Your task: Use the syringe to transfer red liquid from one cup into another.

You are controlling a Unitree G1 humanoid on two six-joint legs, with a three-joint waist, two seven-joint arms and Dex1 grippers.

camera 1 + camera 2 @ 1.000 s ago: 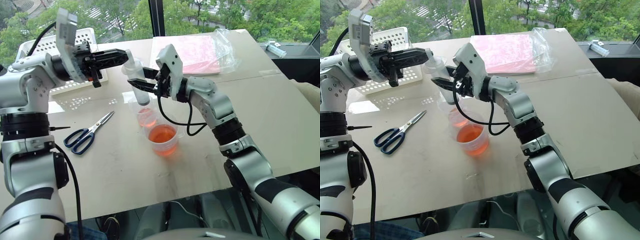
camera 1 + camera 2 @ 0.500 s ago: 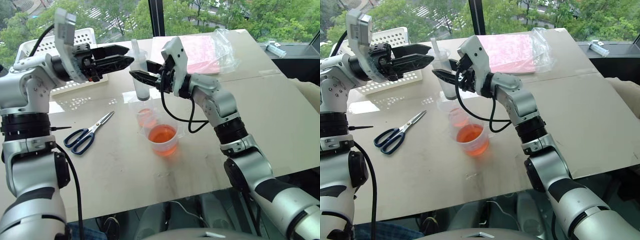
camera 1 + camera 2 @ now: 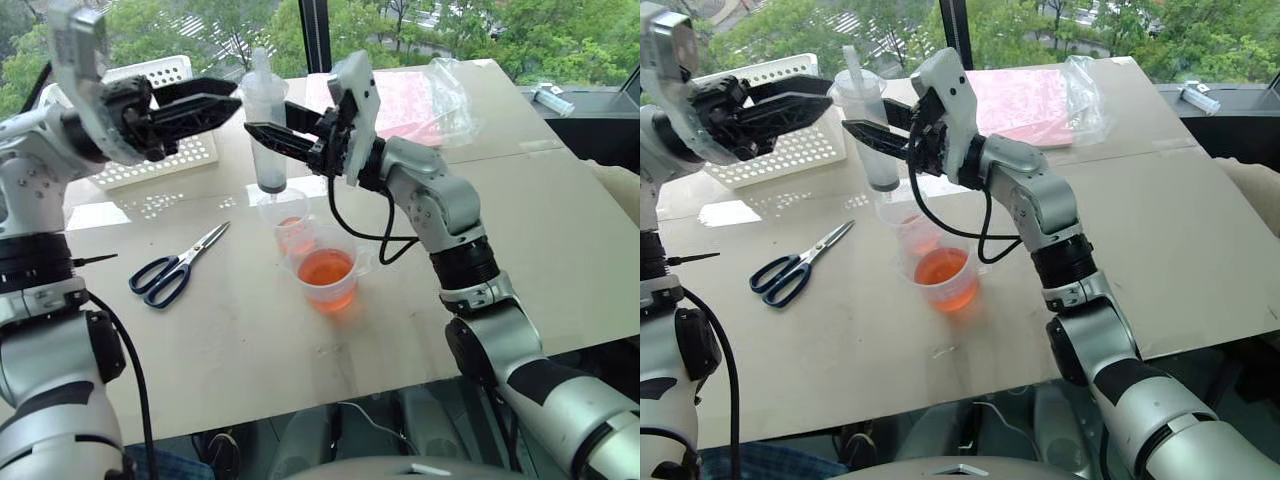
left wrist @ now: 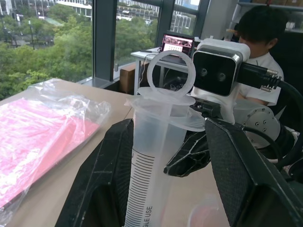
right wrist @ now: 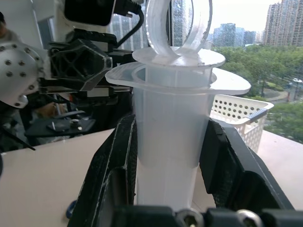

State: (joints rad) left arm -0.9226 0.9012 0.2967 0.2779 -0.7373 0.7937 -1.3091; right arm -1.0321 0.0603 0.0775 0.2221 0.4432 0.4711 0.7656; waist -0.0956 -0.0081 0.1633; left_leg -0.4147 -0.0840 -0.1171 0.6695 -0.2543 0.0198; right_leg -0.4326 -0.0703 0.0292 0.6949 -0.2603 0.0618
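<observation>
My right gripper (image 3: pixel 262 132) is shut on the barrel of the clear syringe (image 3: pixel 266 120) and holds it upright. The syringe's dark plunger tip sits low, and its nozzle hangs just above the narrower cup (image 3: pixel 288 222), which holds a little red liquid (image 3: pixel 292 232). In front of that cup stands the wider spouted cup (image 3: pixel 328 276), partly filled with orange-red liquid. My left gripper (image 3: pixel 238 94) is open beside the top of the syringe. In the left wrist view its fingers (image 4: pixel 109 179) stand on either side of the barrel (image 4: pixel 154 156).
Blue-handled scissors (image 3: pixel 175 268) lie left of the cups. A white basket (image 3: pixel 160 150) stands at the back left, and a pink sheet in a plastic bag (image 3: pixel 410 100) at the back. Another syringe (image 3: pixel 552 98) rests on the far right ledge. A person (image 4: pixel 260 42) sits beyond the table.
My left gripper has opened and drawn back from the plunger top. Both hands have risen, and the syringe has gone from tilted into the narrower cup to upright above it.
</observation>
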